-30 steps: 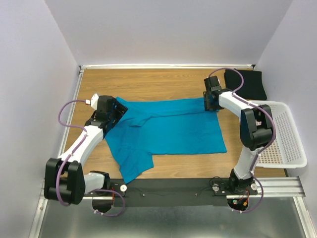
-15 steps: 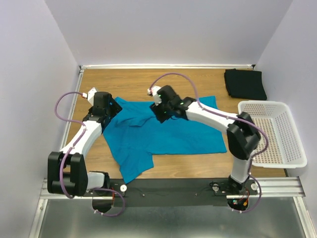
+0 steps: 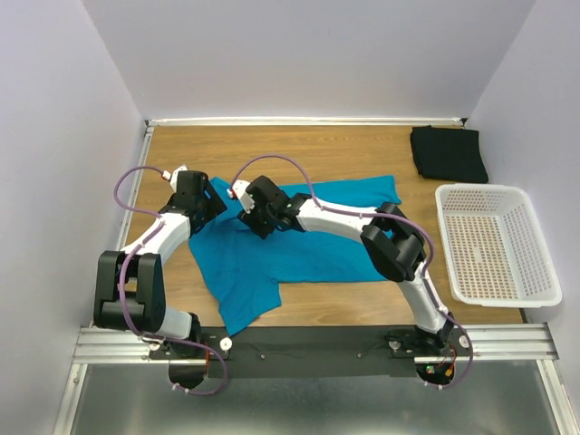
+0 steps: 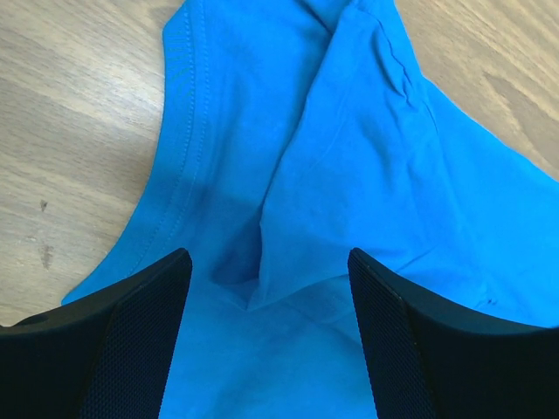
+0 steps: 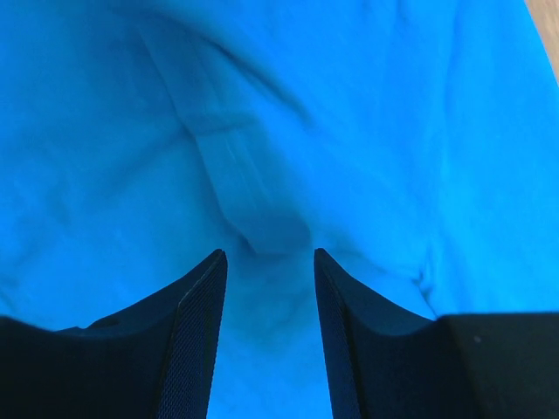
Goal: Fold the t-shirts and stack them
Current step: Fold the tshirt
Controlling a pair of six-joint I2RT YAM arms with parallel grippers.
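The teal-blue t-shirt (image 3: pixel 317 240) lies spread on the wooden table, with a sleeve trailing toward the near left. The black t-shirt (image 3: pixel 448 152) lies folded at the far right corner. My left gripper (image 3: pixel 210 207) is open over the teal shirt's left shoulder. In the left wrist view the gripper (image 4: pixel 266 262) straddles a crease of the teal cloth (image 4: pixel 349 175). My right gripper (image 3: pixel 252 217) reaches across to the shirt's left part, close to the left gripper. In the right wrist view the gripper (image 5: pixel 268 257) is open just above wrinkled teal cloth (image 5: pixel 262 131), holding nothing.
A white perforated basket (image 3: pixel 542 272) stands at the right edge of the table. White walls close in the left, back and right. Bare wood (image 3: pixel 299 149) shows behind the shirt. A metal rail (image 3: pixel 317 340) runs along the near edge.
My right arm swept left from the teal shirt's far right corner to its left part. My left gripper moved slightly lower. The shirt lies much as before.
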